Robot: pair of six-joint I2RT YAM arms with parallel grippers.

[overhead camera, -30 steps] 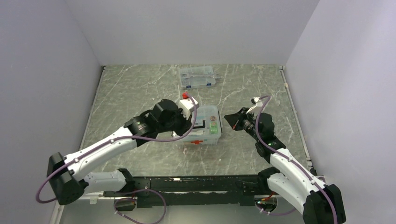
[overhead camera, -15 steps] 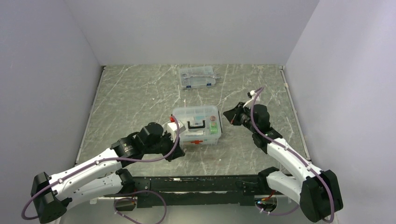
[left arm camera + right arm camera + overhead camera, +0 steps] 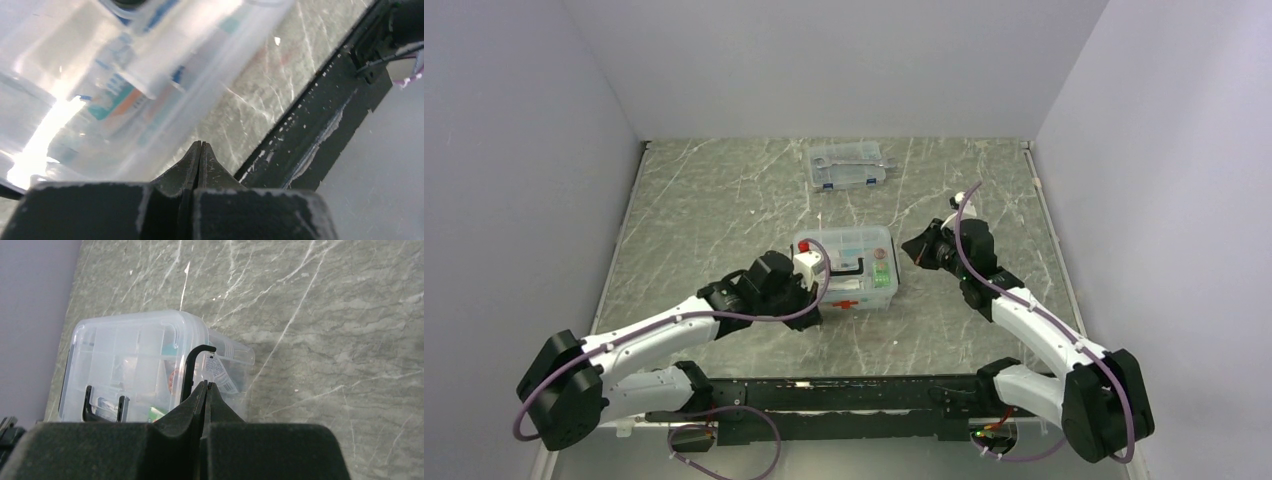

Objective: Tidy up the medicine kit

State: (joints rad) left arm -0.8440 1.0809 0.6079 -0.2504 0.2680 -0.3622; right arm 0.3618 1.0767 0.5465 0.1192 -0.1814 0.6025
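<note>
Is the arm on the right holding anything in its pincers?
No, the right wrist view shows the right gripper with its two fingers pressed together and nothing between them.

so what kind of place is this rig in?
Probably a lab robot cell: left arm and right arm bolted to a marble-patterned table, plain walls on three sides, a medicine kit and a tool case on it.

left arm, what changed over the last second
It drew back off the medicine kit toward the near edge, then eased in again; its shut left hand now sits at the kit's left side. The right hand barely shifted. Kit and blue-latched case stayed put.
</note>
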